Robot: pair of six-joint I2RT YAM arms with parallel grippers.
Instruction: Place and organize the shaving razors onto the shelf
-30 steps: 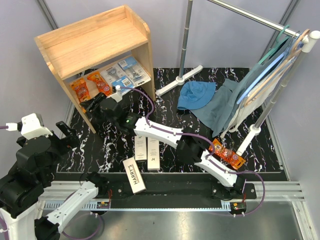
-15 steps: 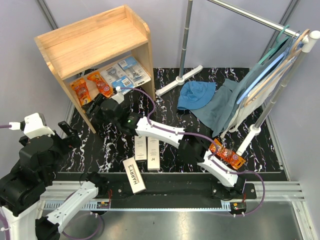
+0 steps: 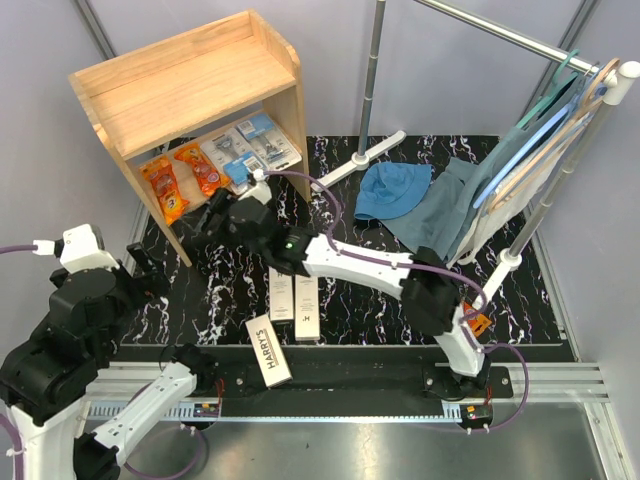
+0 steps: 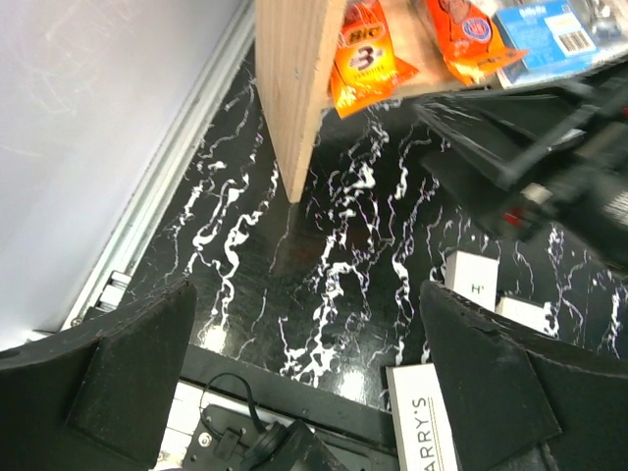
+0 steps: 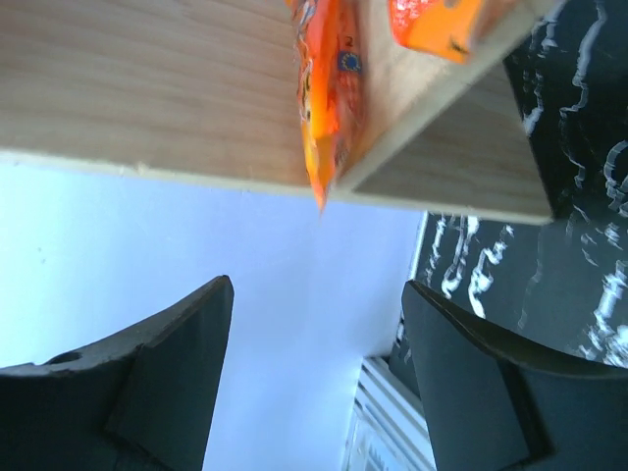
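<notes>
The light-wood shelf (image 3: 190,85) stands at the back left. Its lower level holds two orange razor packs (image 3: 163,187) (image 3: 200,168) and blue blister packs (image 3: 250,143). My right gripper (image 3: 208,222) hangs open and empty just in front of that level; its wrist view shows an orange pack (image 5: 329,88) above the open right gripper (image 5: 314,343). Three white Harry's boxes (image 3: 283,293) (image 3: 306,305) (image 3: 268,350) lie on the black table. Another orange pack (image 3: 478,322) peeks out behind the right arm. My left gripper (image 3: 150,270) (image 4: 314,373) is open over the table's left front.
A metal clothes rack (image 3: 520,45) with hanging blue cloths (image 3: 530,150) fills the right side, its foot (image 3: 358,160) lying behind the middle. A blue hat (image 3: 393,190) and a blue cloth (image 3: 455,210) lie on the table. The shelf's side panel (image 4: 294,88) stands ahead of the left gripper.
My right gripper has opened wider and drawn back to the right, away from the shelf's lower level, with the orange packs left there. The left arm has shifted slightly.
</notes>
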